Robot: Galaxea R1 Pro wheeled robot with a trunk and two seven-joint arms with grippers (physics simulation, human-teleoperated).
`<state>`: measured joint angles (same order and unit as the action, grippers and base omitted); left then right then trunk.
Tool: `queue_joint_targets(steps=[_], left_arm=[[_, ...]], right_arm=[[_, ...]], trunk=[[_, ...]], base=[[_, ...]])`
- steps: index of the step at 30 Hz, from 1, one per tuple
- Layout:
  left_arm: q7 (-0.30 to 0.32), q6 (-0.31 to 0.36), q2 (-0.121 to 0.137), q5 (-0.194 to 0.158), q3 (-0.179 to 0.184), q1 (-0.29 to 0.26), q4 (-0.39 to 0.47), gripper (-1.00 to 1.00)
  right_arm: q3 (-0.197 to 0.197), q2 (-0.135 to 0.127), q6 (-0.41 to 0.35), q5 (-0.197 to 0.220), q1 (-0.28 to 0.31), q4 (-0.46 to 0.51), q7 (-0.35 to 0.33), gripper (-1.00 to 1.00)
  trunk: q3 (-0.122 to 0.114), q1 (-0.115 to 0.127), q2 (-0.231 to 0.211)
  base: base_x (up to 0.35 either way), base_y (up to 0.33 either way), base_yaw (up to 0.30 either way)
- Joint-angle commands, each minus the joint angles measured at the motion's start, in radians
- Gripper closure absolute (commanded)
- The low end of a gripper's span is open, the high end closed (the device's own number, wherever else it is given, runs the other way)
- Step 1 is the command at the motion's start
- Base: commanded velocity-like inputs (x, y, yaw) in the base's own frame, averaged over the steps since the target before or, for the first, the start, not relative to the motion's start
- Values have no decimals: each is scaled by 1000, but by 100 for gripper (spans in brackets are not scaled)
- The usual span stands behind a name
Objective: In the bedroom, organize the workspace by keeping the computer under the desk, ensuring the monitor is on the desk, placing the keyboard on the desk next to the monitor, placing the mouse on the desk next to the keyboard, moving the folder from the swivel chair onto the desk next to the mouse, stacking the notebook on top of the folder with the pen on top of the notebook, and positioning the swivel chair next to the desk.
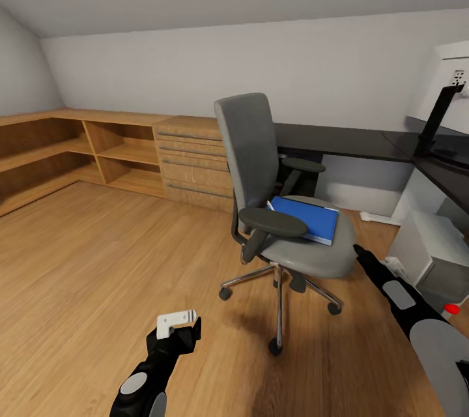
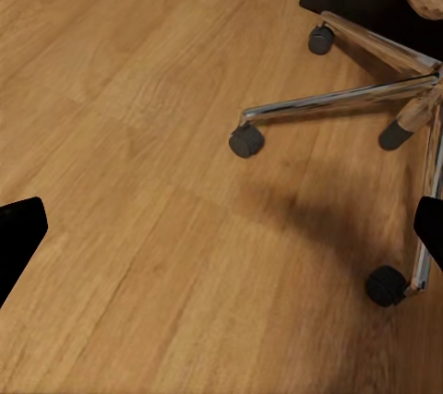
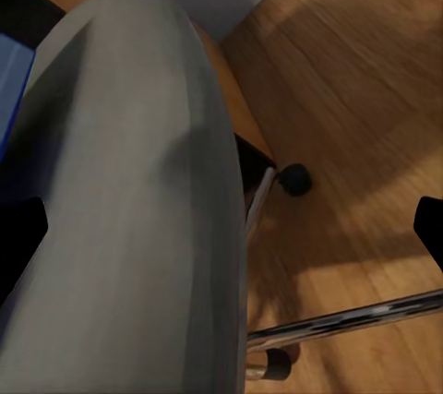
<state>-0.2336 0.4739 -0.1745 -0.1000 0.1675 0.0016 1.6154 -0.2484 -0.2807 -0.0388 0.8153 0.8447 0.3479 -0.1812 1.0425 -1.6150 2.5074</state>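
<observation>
On the padded grey seat of the chrome-legged swivel chair (image 1: 273, 189) lies the flat blue folder (image 1: 307, 218), while left gripper (image 1: 177, 324) and right gripper (image 1: 357, 251) hang open, empty.

no readable text, labels, brands or numbers on anything in view.

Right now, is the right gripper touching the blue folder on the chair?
Apart. In the head view the right gripper sits off the seat's edge, with grey swivel chair cushion showing between its tip and the folder.
</observation>
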Motion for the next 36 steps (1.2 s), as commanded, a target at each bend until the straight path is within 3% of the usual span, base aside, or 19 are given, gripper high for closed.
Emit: queue_joint_targets(steps=[1,17,19,22,36], left_arm=[[-9,3,0,-10,1,0,1,-100],[-9,4,0,-10,1,0,1,-100],[-9,4,0,-10,1,0,1,-100],[-9,4,0,-10,1,0,1,-100],[-8,2,3,-11,1,0,2,-100]], right_arm=[[-5,0,-4,9,1,-1,-6,-100],[-5,-5,-9,16,1,-1,-41,-100],[-5,-12,-7,50,-1,-1,-41,-100],[-5,-13,-7,58,-1,-2,-41,-100],[-5,-15,-9,61,-1,-4,-41,-100]], trunk=[[1,0,0],[1,0,0],[1,0,0],[1,0,0],[1,0,0]], base=[[0,0,0],[7,0,0],[187,0,0],[144,0,0],[257,0,0]])
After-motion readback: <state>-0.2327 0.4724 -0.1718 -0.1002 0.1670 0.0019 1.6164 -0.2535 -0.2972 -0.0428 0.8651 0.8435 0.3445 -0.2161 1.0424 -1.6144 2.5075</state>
